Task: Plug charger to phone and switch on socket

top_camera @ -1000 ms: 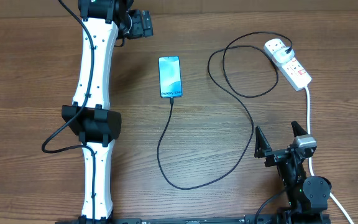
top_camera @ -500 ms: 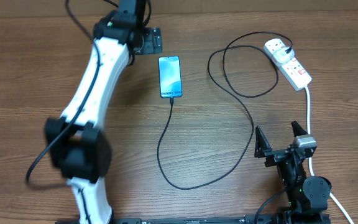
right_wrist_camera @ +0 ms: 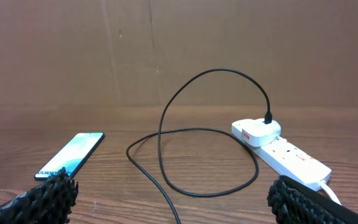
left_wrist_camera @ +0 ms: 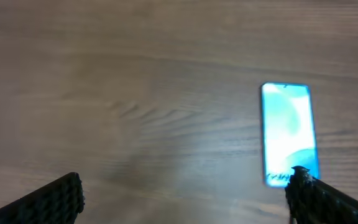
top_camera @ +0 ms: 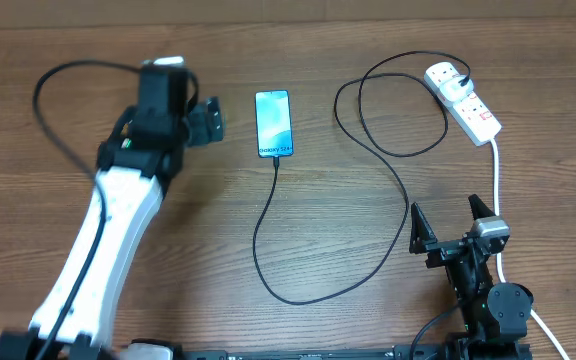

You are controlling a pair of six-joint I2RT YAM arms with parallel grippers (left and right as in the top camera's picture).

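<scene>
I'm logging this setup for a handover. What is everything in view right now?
phone: one, black-edged with a light-blue screen, flat at mid-table.
charger: one, thin black cable, looping from the phone to the adapter.
adapter: one, white, on the socket's far end.
socket: one, white with red markings, far right.
cord: one, thick white, leading from the socket towards the right arm.
table: one, brown wood.
left gripper: one, black, open, beside the phone, apart.
right gripper: one, black, open, empty.
</scene>
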